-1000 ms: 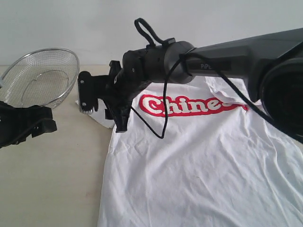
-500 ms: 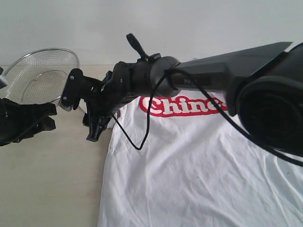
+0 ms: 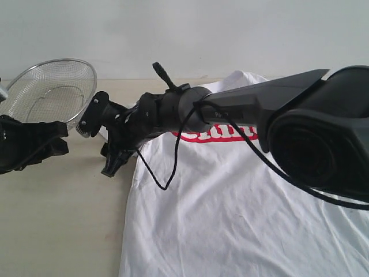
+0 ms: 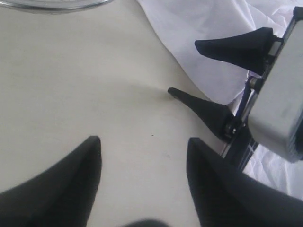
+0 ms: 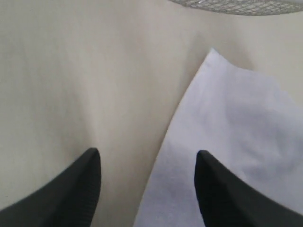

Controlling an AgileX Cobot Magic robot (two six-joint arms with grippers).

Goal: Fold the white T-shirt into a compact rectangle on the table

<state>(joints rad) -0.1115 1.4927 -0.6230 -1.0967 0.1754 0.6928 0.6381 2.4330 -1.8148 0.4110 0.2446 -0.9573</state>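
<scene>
From the exterior view, the white T-shirt (image 3: 230,219) lies flat on the table (image 3: 57,231), to the right of the steel mesh bowl (image 3: 49,92). Its long axis runs from the wall (image 3: 230,29) toward the near edge of the picture, and the neck end points to the wall. The red lettering (image 3: 230,134) is mostly hidden behind the right arm (image 3: 259,109). The hem is cut off by the picture's edge. The right gripper (image 3: 96,149) hangs just below the bowl, at the shirt's sleeve corner on the bowl side, with its jaws standing wide. The left gripper (image 3: 63,140) is under the bowl's near rim, also parted and empty. A thin black cable (image 3: 167,167) hangs from the right arm over the cloth. The table is pale beige, and the wall behind it is plain and light.

In the left wrist view, the left gripper (image 4: 142,156) is wide apart over bare table (image 4: 71,71) and touches nothing. Beyond it, the right gripper (image 4: 208,75) is spread at the edge of the T-shirt (image 4: 199,28). The bowl's rim (image 4: 52,4) is just visible.

In the right wrist view, the right gripper (image 5: 147,161) is open. One finger is over the T-shirt (image 5: 236,142) and the other over the table (image 5: 57,71), with the sleeve edge between them. I cannot tell whether a finger touches the cloth. The sleeve corner points toward the bowl (image 5: 236,4).
</scene>
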